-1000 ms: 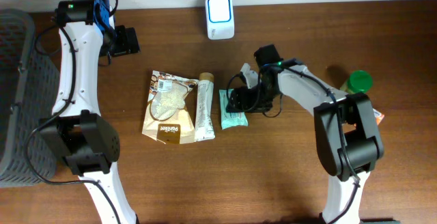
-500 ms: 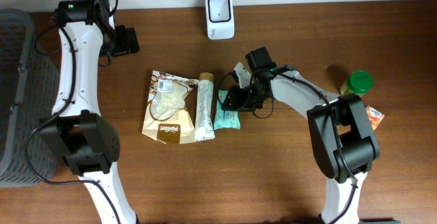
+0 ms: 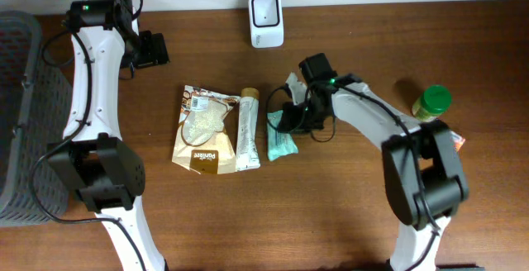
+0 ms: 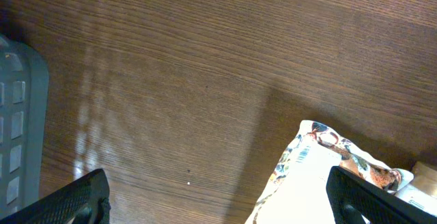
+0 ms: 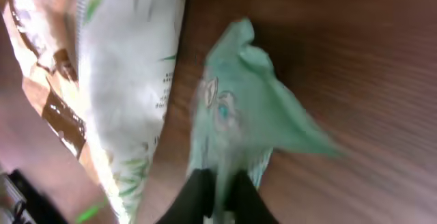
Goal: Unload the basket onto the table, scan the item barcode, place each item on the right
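Grey slatted basket [image 3: 16,122] at far left. Left claw [image 3: 154,49] is spread wide over the wood-grain counter [image 3: 331,213], holding nothing. Flat brown-and-cream pouch [image 3: 202,130] has a barcode on a white label at its top corner; the white lettering on its dark bottom band is too small to read. Just beside it lies a long white pack [image 3: 248,129] with green leaf print. White boxy scanner [image 3: 266,21] sits at the back. Right claw [image 5: 217,186] is pressed together, pinching the crinkled teal packet [image 3: 281,143] by one end, just right of the white pack — lifted or not, can't tell. Green-lidded jar [image 3: 432,100] at far right.
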Controlling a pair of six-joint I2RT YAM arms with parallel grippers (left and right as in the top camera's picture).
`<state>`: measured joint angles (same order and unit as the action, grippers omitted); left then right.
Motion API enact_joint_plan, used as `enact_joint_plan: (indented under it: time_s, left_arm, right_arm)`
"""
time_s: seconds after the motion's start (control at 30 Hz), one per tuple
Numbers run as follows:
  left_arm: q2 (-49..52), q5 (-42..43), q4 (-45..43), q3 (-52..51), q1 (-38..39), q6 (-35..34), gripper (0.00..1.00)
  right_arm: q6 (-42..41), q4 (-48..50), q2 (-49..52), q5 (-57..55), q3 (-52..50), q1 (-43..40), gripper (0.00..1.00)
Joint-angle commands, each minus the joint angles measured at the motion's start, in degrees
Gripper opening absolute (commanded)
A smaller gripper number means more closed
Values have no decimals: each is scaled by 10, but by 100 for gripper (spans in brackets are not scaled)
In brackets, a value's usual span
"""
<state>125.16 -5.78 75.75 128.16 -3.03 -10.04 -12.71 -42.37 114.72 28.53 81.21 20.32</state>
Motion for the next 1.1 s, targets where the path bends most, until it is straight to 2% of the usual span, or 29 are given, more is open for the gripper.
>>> enact_joint_plan:
  time_s: [0.0, 0.13, 0.23, 0.27, 0.33, 0.4, 0.47, 0.67, 0.83, 0.93, 1.07]
  left_arm:
    - [0, 4, -1, 11, -1, 9, 99]
    - [0, 4, -1, 11, -1, 9, 99]
    - [0, 4, -1, 11, -1, 9, 99]
    - [0, 4, -1, 11, -1, 9, 99]
    - [0, 4, -1, 11, -1, 9, 99]
    - [0, 4, -1, 11, -1, 9, 99]
    - [0, 4, -1, 11, -1, 9, 99]
    - [0, 4, -1, 11, -1, 9, 99]
    - [0, 4, -1, 11, -1, 9, 99]
    - [0, 4, -1, 11, -1, 9, 99]
    - [0, 4, -1, 11, -1, 9, 99]
  right_arm:
    - [25, -65, -79, -137, 69, 15, 6]
    - [39, -121, -90, -228, 102, 41, 7]
    - [-6, -124, -78, -226, 101, 39, 25]
    - [-14, -125, -72, -208, 100, 30, 27]
    - [-13, -126, -57, -141, 96, 10, 31]
    - [-13, -127, -42, -87, 85, -11, 48]
    - [-9, -123, -28, -45, 73, -25, 53]
    - [6, -85, 32, 20, 55, -24, 54]
    - [5, -55, 84, 30, 54, -22, 63]
    - [2, -33, 120, 60, 54, -18, 63]
    - [2, 5, 139, 79, 54, -3, 56]
